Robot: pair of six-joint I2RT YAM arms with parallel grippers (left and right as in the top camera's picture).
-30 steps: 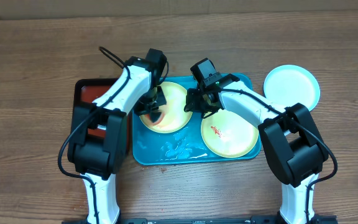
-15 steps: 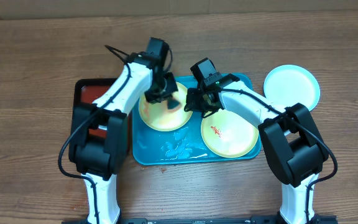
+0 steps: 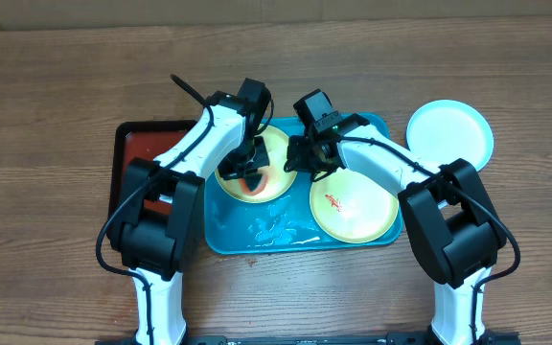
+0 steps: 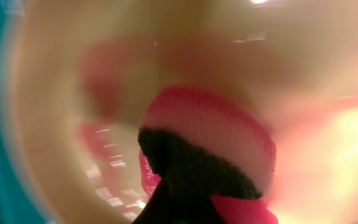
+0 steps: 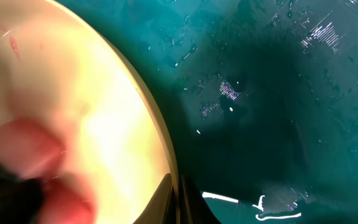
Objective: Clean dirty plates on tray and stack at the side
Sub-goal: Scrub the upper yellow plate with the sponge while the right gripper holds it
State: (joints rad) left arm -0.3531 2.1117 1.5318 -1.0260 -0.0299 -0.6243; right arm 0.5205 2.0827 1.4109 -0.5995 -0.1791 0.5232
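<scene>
Left gripper (image 3: 248,172) back down mid-plate (image 3: 274,151), fingers seemingly clamping a sponge (image 4: 210,146); right gripper's (image 3: 300,161) grip indeterminable.

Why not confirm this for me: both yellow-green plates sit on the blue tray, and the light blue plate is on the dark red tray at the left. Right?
Wrong on one point. The overhead view shows the light blue plate lying on the wooden table right of the blue tray, not on the dark red tray. Both yellow-green plates do sit on the blue tray.

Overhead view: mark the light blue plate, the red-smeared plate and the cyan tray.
light blue plate (image 3: 450,130), overhead view, its centre.
red-smeared plate (image 3: 353,203), overhead view, its pale centre.
cyan tray (image 3: 257,240), overhead view, wet floor near front rim.
</scene>
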